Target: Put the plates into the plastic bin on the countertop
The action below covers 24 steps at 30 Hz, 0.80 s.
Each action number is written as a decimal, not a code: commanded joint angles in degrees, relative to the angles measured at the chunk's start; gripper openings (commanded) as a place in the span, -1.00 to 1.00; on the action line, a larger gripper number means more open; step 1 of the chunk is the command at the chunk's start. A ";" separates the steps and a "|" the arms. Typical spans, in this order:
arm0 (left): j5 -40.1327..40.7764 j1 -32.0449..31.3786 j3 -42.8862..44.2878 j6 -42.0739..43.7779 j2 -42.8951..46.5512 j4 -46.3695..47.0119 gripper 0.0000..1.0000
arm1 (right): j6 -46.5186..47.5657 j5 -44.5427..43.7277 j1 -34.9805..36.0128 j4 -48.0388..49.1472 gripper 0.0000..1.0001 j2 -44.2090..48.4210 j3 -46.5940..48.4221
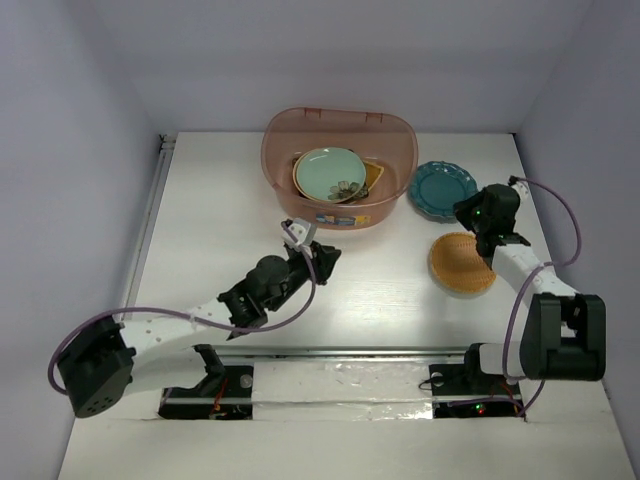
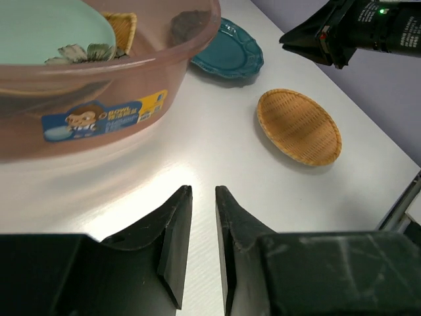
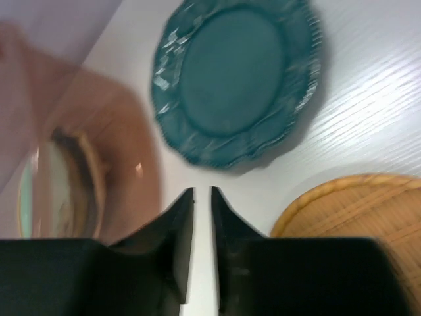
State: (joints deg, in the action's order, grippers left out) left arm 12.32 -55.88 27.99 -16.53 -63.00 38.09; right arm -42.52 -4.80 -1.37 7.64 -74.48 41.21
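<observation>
Right gripper (image 3: pixel 202 191): fingers were a narrow slit apart, nothing between them, tips well above the countertop (image 1: pixel 220 230). The teal scalloped plate (image 3: pixel 237 79) lay dead ahead of the tips. Its near rim was just beyond them, not touching. The woven round plate (image 3: pixel 358 217) sat to the fingers' right and closer in, beside the wrist, with its rim near the teal one but apart from it.

Left gripper (image 2: pixel 202 191): also only a narrow gap, empty. It pointed over open countertop, past the right end of the plastic bin (image 2: pixel 99 99). Both loose plates were well off to its right, on the far side of the bin's corner.

So the right arm was clearly the nearer one for both leftovers. Both are round, so no long axis to line up. The near rim is the only handle, and the slit looked too tight to take it, so the fingers probably needed to widen first.

The bin lay left of the teal plate. The mint green plate (image 1: pixel 330 172) sat on top inside it, with the woven triangular plate (image 2: pixel 122 26) against its edge. What was under them was mostly hidden.
</observation>
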 commanded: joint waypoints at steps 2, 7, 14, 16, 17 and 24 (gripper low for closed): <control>2.44 -0.28 -4.78 -2.10 8.31 -1.34 -0.59 | -4.48 2.59 -8.10 1.15 -0.39 -6.10 4.92; 2.36 -0.28 -7.86 -2.89 13.16 -2.93 -0.53 | -9.40 8.04 -10.85 1.50 0.14 -11.47 7.65; 0.07 -0.28 -9.62 -4.47 22.21 -3.46 -0.51 | -18.55 12.87 -10.85 4.04 0.24 -18.59 8.98; 0.34 -0.28 -10.23 -4.82 24.24 -3.63 -0.50 | -20.40 12.02 -10.85 5.45 0.25 -19.04 8.01; 0.60 -0.28 -10.23 -4.82 24.76 -3.98 -0.50 | -20.93 11.48 -10.85 5.37 0.25 -18.78 7.22; -0.54 -0.28 -10.32 -5.79 25.74 -3.81 -0.49 | -18.92 8.41 -10.85 -2.88 0.03 -19.30 10.90</control>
State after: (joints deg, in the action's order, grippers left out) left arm 12.67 -55.88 18.24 -21.52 -37.87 32.36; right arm -61.47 5.61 -12.40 7.46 -93.95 48.64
